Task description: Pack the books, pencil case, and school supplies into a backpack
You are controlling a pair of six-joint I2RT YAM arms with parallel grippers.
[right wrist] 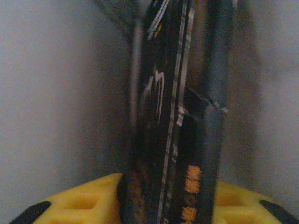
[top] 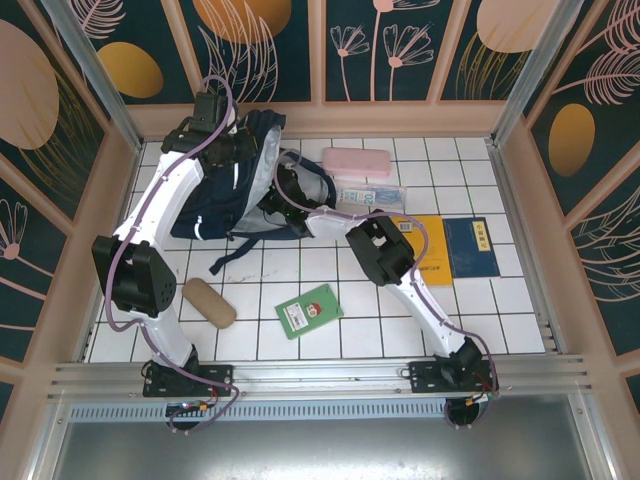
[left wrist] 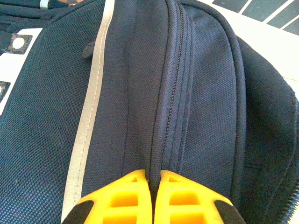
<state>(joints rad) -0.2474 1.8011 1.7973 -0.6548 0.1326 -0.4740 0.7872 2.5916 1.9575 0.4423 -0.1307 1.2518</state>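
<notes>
Two grips on: left gripper (left wrist: 150,179) pinched tight on a fold of the backpack (top: 225,195) by its zip, right gripper (right wrist: 170,191) narrow around the black book (right wrist: 154,107), edge-on at the backpack's mouth at table centre.
Book looks thin, stiff, light, probably slick-covered; best held near the spine. Backpack is soft and floppy and needs propping open. Right wrist view is blurred; how deep the book sits is hidden.

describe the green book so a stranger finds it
From the navy backpack at the back left, come toward the near edge: the green book lies alone. Unlike the larger yellow-orange book and navy book, it bears a red-white picture.
</notes>
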